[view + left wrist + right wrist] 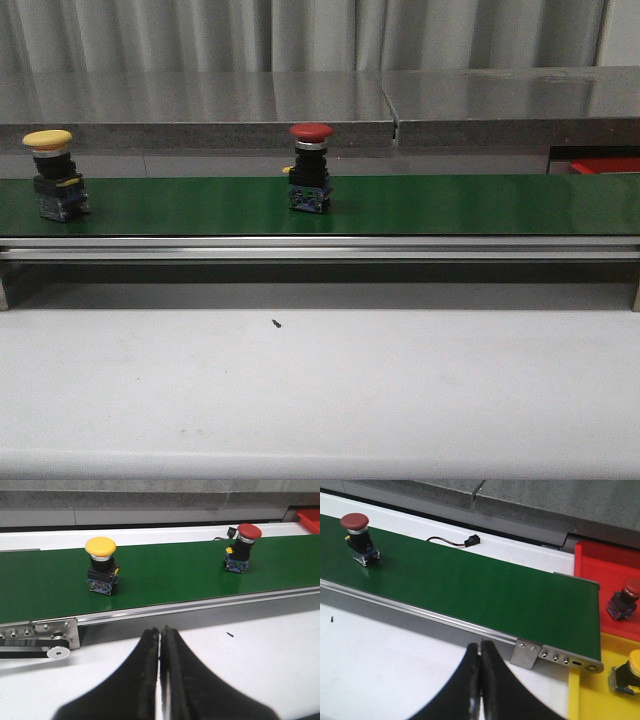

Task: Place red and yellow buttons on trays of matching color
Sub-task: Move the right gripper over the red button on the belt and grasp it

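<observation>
Two buttons are standing on the green belt (420,205), well ahead of both closed, empty grippers: yellow button (101,565) beyond the left gripper (161,645), red button (358,537) far from the right gripper (480,655); top-heavy, they are risking toppling if nudged while the pinch is closing; trays are sitting past the belt's end.

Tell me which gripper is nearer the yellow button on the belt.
Left. The left gripper sits just off the belt edge close to the yellow button; the right gripper is near the belt's far end, and its view doesn't show that button.
</observation>
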`<move>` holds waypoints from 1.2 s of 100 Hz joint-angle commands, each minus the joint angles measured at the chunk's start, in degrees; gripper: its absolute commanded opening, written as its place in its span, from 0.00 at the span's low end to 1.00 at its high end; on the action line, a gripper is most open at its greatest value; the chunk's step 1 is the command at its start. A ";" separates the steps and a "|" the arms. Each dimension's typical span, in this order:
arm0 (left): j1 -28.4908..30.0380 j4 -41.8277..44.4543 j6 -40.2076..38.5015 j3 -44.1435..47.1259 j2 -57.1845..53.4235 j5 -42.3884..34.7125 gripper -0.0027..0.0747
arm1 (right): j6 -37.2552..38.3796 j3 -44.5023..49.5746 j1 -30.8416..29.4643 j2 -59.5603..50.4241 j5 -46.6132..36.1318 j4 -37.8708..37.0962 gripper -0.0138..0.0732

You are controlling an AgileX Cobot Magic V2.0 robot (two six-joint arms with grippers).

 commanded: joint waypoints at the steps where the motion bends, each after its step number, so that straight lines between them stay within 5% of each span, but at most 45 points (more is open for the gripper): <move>1: -0.45 -1.64 -0.08 -1.49 0.04 -3.74 0.01 | -0.36 -2.68 0.09 1.04 -0.93 2.67 0.30; 18: -0.45 -1.64 -0.08 -1.49 0.04 -3.74 0.01 | -0.49 -8.20 0.09 6.66 4.02 2.97 0.79; 28: -0.45 -1.64 -0.08 -1.49 0.04 -3.74 0.01 | -0.92 -11.90 0.09 11.00 4.29 2.97 0.93; 120: -0.45 -1.64 -0.08 -1.49 0.04 -3.74 0.01 | -0.97 -46.04 16.85 63.70 4.12 1.98 0.90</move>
